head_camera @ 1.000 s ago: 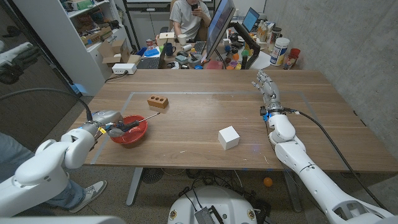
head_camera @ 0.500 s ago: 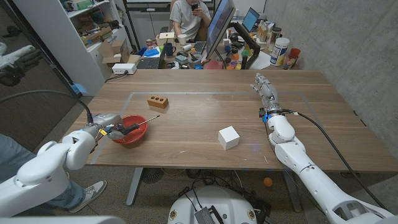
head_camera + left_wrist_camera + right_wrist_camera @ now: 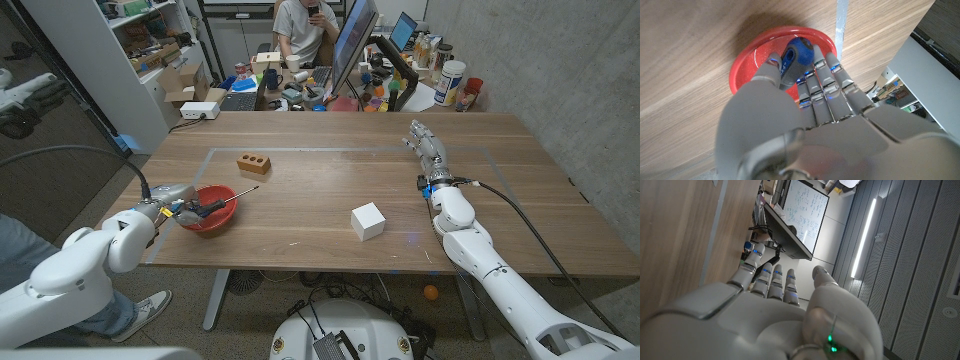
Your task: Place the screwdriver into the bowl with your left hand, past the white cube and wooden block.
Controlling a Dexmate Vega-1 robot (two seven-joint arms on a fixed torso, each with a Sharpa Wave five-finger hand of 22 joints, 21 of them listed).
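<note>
Screwdriver (image 3: 213, 201) is over the red bowl (image 3: 207, 220), near the tabletop's (image 3: 300, 215) left edge: blue-and-black handle end pinched in the left robot hand (image 3: 168, 203), metal shaft sticking out past the bowl's far rim toward the tabletop's middle, tip in the air. Left wrist view confirms the grip: thumb and fingers (image 3: 822, 80) wrapped on the blue handle (image 3: 792, 57) with the bowl (image 3: 747, 70) directly underneath. Can't tell whether the handle already touches the bowl or sits just above it. Wooden block (image 3: 254, 163) lies beyond the bowl toward the far edge, white cube (image 3: 368, 220) well apart near the tabletop's middle toward the front edge; neither is touching the tool. My read: the carry is done and this is the release step. Next move calls for lowering the handle into the bowl, then opening the fingers cleanly. The shaft is long against the bowl, so it will likely rest across the rim; letting go with the handle low and inside should keep it from tipping out. Right robot hand (image 3: 426, 145) stands near the right far part of the tabletop, fingers extended and apart, holding nothing; right wrist view shows the same straightened fingers (image 3: 771, 280).
</note>
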